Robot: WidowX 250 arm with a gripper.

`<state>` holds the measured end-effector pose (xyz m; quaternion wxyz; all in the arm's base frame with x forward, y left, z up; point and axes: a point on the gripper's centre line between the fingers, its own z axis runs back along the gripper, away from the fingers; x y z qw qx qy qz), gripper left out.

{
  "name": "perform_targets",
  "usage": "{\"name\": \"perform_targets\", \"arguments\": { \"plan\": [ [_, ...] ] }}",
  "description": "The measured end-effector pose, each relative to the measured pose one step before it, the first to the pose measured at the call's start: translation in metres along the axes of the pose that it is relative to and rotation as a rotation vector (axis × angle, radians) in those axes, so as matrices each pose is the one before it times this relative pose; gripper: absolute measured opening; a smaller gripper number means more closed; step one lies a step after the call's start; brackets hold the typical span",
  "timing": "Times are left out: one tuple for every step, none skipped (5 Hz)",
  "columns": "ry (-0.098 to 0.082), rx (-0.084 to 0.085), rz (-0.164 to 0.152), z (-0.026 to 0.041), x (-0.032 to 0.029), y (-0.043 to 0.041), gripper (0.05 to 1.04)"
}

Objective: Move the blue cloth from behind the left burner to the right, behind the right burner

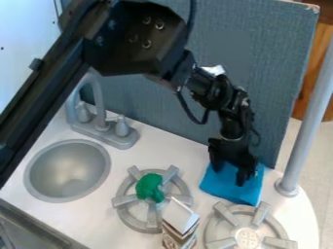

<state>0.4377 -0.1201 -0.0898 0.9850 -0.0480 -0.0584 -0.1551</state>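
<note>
The black gripper [229, 176] hangs low over a blue cloth [244, 193] at the counter's back right, near the grey-blue back panel. Its two fingers stand apart, and part of the cloth shows between them. Whether the fingertips touch the cloth, I cannot tell. Left of the gripper, a small green toy [149, 187] lies on the left stove burner [133, 220]. A white and brown carton [179, 219] stands at that burner's front right side.
At the left are a round grey sink [68, 170] and its faucet [101, 124]. A second burner [214, 228] is in front of the cloth. A grey pole [304, 133] rises at the right edge, and the back panel [234, 48] stands behind.
</note>
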Motion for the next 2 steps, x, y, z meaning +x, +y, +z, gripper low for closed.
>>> {"name": "perform_targets", "arguments": {
  "plan": [
    [0.0047, -0.0254, 0.0823, 0.06152, -0.01103, 0.02356, 1.001],
    [0.012, -0.005, 0.1015, 0.07696, -0.04168, 0.04391, 1.0]
  ]
}}
